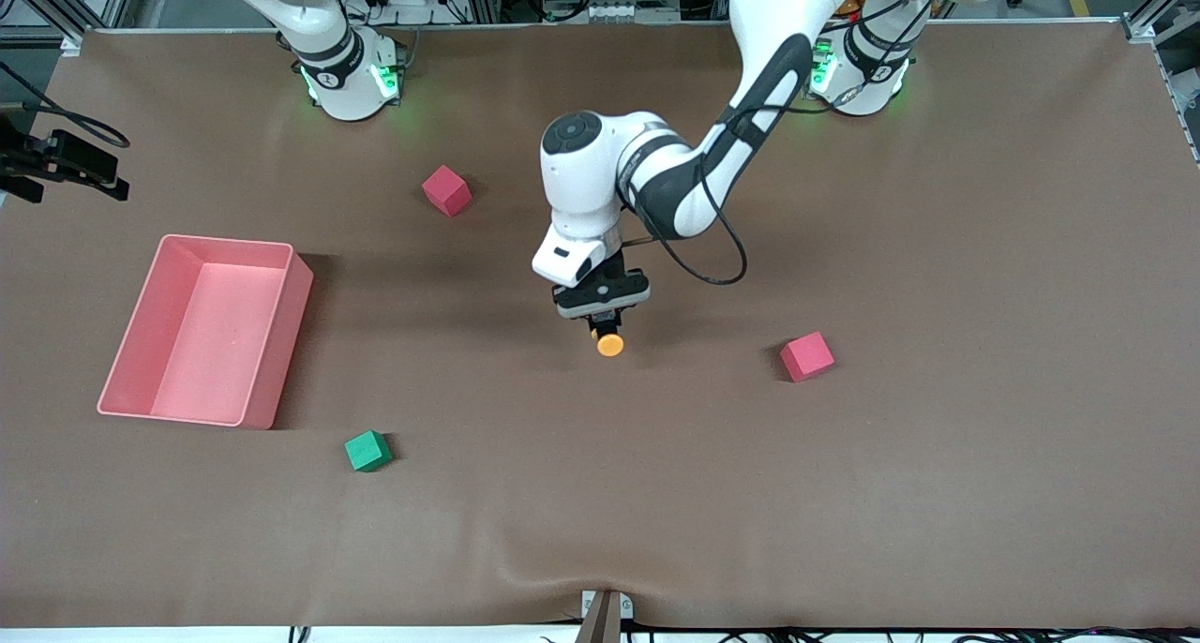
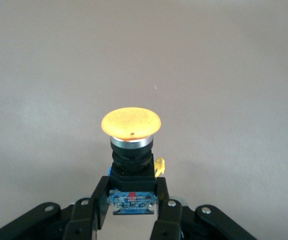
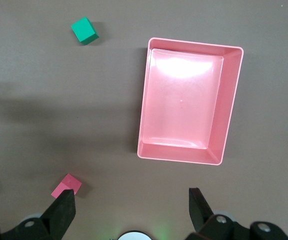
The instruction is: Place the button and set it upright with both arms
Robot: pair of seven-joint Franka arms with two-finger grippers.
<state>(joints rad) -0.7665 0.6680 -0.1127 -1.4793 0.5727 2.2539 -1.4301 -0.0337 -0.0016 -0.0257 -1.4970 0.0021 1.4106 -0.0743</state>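
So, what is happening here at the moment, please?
The left gripper is shut on the button, gripping its black body with the orange cap pointing out past the fingers, over the bare middle of the table. The right gripper hangs open above the table near the pink tray and waits. Two red cubes and a green cube lie untouched.
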